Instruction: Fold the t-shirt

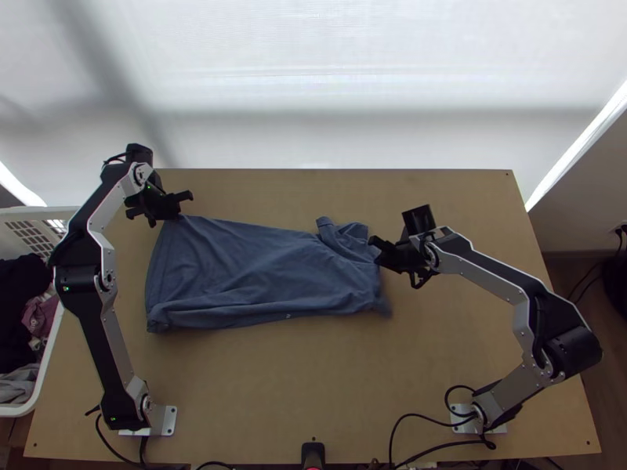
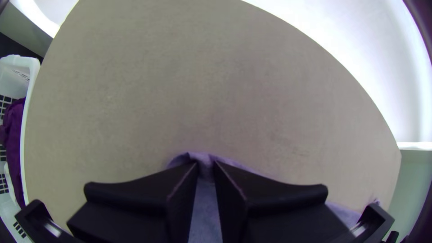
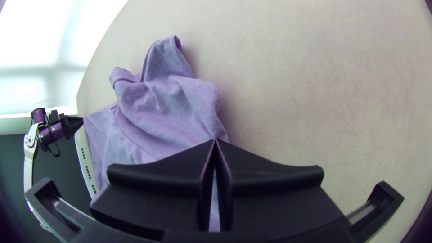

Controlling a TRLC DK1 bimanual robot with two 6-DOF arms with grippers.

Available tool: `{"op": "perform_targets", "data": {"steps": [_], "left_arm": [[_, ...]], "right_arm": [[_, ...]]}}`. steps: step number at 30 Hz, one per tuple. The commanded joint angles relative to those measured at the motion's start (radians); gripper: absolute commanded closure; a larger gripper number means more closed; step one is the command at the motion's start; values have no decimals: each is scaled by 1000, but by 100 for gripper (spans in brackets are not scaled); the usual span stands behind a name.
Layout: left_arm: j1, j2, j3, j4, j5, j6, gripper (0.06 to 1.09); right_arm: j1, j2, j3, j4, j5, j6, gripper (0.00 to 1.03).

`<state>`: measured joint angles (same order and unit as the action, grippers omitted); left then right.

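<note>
Black jaws pinch the t-shirt at both ends.

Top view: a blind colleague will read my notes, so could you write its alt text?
A blue-grey t-shirt lies lengthwise across a light wooden table, its right end bunched. The left gripper is at its far left corner, the right gripper at its right end. A white basket of clothes stands at the left.
</note>
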<state>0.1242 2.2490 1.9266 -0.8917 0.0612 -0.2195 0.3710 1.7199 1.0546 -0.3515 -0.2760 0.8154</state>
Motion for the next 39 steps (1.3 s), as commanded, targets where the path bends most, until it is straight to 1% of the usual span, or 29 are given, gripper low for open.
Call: {"op": "perform_targets", "data": {"steps": [1, 4, 6, 8, 9, 11, 13, 15, 16, 19, 22, 25, 27, 31, 37, 39], "left_arm": [[-1, -12, -46, 19, -8, 14, 105], [9, -34, -54, 31, -8, 12, 105], [15, -55, -54, 33, -8, 12, 105], [20, -86, -52, 42, -6, 5, 105], [22, -104, -48, 43, -6, 0, 105], [25, -143, -32, 45, -6, -15, 105], [25, -190, -18, 45, -8, -30, 105], [23, -244, -3, 43, -8, -40, 105], [20, -272, 8, 43, -8, -49, 105], [3, -359, 51, 39, -8, -67, 105], [-9, -407, 146, 7, -8, -86, 105], [-9, -410, 288, -46, -8, -95, 105], [-11, -422, 338, -36, -8, -93, 105], [0, -476, 348, 20, -9, -89, 105], [34, -572, 348, 66, -9, -95, 105], [51, -612, 345, 96, -23, -95, 105]], "right_arm": [[-14, -37, 8, 2, 12, 22, 100], [-18, -49, 15, 2, 18, 22, 100], [-29, -60, 25, 2, 38, 24, 100], [-37, -77, 41, 3, 74, 19, 100], [-37, -89, 48, 3, 109, 7, 100], [-34, -114, 61, 17, 175, -45, 100], [-24, -148, 61, 62, 253, -119, 100], [-20, -177, 64, 101, 310, -160, 100], [-20, -189, 65, 131, 334, -186, 100], [-23, -214, 105, 151, 380, -242, 100], [-26, -224, 179, 169, 437, -292, 100], [-37, -218, 278, 189, 442, -331, 100], [-46, -198, 360, 189, 442, -355, 100], [-47, -192, 484, 238, 451, -475, 100], [-49, -233, 596, 387, 452, -645, 100], [-47, -264, 610, 430, 457, -699, 100]]}}
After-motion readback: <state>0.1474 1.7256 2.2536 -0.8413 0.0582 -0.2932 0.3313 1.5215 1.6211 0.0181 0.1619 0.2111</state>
